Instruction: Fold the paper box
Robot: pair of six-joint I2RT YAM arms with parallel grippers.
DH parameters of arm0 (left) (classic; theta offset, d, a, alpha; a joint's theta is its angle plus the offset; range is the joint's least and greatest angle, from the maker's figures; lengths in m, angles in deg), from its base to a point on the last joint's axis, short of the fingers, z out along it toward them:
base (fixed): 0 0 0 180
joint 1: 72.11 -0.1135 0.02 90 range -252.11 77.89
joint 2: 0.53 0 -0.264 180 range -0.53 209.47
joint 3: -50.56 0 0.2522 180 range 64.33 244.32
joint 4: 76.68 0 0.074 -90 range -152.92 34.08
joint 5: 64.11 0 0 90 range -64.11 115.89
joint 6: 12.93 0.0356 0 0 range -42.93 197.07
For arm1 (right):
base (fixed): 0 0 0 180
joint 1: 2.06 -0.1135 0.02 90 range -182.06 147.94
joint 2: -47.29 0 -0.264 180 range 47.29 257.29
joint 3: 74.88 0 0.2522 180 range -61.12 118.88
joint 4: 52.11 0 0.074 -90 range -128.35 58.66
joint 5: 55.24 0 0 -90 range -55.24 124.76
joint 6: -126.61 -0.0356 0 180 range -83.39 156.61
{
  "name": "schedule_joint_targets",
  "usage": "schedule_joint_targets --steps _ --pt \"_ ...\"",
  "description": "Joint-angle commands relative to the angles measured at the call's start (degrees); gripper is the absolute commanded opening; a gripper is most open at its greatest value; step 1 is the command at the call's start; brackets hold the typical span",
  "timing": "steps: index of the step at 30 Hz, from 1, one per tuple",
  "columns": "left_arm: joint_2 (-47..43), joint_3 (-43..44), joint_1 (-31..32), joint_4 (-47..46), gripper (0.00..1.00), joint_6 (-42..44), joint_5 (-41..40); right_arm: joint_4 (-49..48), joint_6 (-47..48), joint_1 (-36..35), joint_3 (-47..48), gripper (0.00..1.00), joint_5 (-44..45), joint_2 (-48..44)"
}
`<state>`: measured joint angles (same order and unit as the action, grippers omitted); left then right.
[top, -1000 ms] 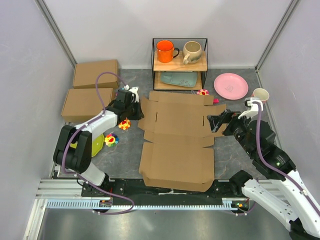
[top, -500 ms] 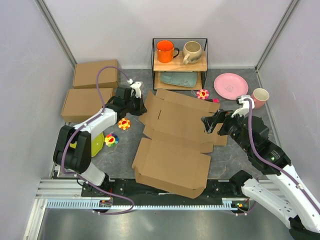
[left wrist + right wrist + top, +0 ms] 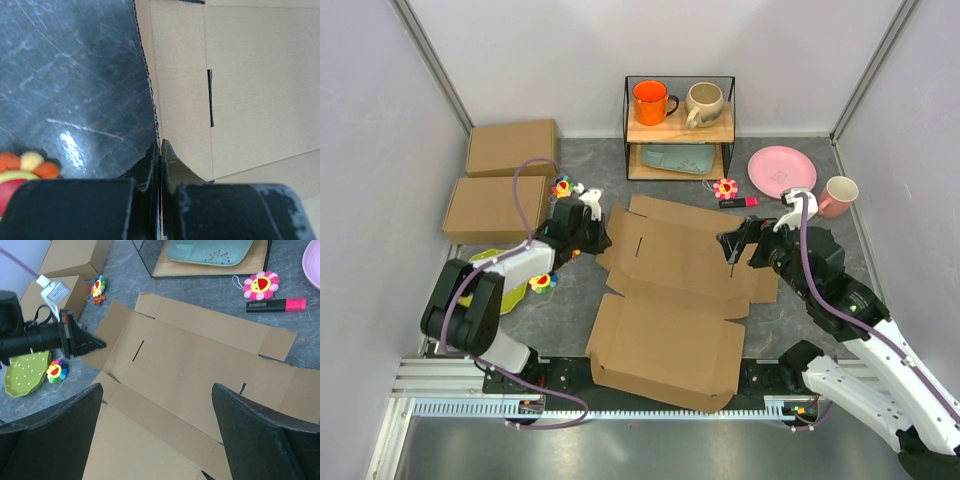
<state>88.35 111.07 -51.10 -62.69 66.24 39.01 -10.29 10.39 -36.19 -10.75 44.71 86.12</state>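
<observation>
At the left edge of the flat cardboard sheet, middle-left in the overhead view, the left gripper (image 3: 596,228) is clamped on the paper box (image 3: 670,285). The wrist view shows its black fingers (image 3: 172,165) pressed together over the corrugated edge of a side flap, near a narrow slit (image 3: 210,97). The right gripper (image 3: 736,246) hangs over the sheet's right side, jaws spread wide and holding nothing.

The sheet lies unfolded and slightly skewed in the centre of the table (image 3: 570,300), its nearer panel reaching the arm bases at the bottom. Just above its upper right corner lie a pink marker (image 3: 738,202) and a flower toy (image 3: 725,187). Two closed boxes (image 3: 492,208) sit upper left, and a wire shelf (image 3: 730,125) with mugs (image 3: 650,102) stands at top centre.
</observation>
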Motion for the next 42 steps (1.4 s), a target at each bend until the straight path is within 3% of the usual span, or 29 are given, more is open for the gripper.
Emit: schedule_joint_targets --steps 1,4,9,15,19,23,25,31,35,38,42 --pt "-8.2 -13.3 2.4 -23.7 0.02 -5.3 -4.1 -4.4 -0.9 -0.1 -0.1 0.98 0.2 1.6" --pt "-11.9 -21.7 5.2 -38.2 0.02 -4.8 -8.5 -5.5 -2.2 -0.1 -0.2 0.98 0.9 2.7" --pt "-14.3 -24.7 8.2 -43.8 0.02 0.0 -12.9 -7.8 -3.1 -0.1 -0.5 0.98 2.6 3.4" --pt "-12.8 -33.0 12.4 -64.0 0.02 1.3 -23.7 -4.1 2.6 -0.1 6.9 0.98 0.4 11.5" --pt "-10.6 -35.7 13.6 -70.2 0.02 2.9 -28.4 -2.1 7.7 -0.1 9.3 0.98 4.5 16.6" --pt "-6.4 -37.8 14.8 -77.7 0.02 4.7 -31.0 -8.7 7.0 -0.1 8.2 0.98 4.4 18.7" --pt "-3.4 -39.1 15.5 -83.0 0.02 5.4 -30.5 -14.4 8.0 -0.1 7.7 0.97 -1.1 18.7" --pt "3.6 -39.6 17.1 -88.9 0.02 8.0 -30.8 -10.0 18.0 -0.1 20.0 0.98 -7.4 29.9" --pt "5.4 -39.4 17.7 -90.4 0.02 8.6 -29.9 -8.3 24.6 -0.1 22.9 0.98 -6.3 38.1" --pt "5.5 -38.9 17.7 -90.3 0.02 9.7 -29.4 -11.3 27.8 -0.1 22.0 0.98 -5.0 41.8" --pt "5.6 -38.5 17.8 -90.3 0.02 10.0 -28.3 -22.5 30.4 -0.1 18.3 0.98 -4.9 44.6"
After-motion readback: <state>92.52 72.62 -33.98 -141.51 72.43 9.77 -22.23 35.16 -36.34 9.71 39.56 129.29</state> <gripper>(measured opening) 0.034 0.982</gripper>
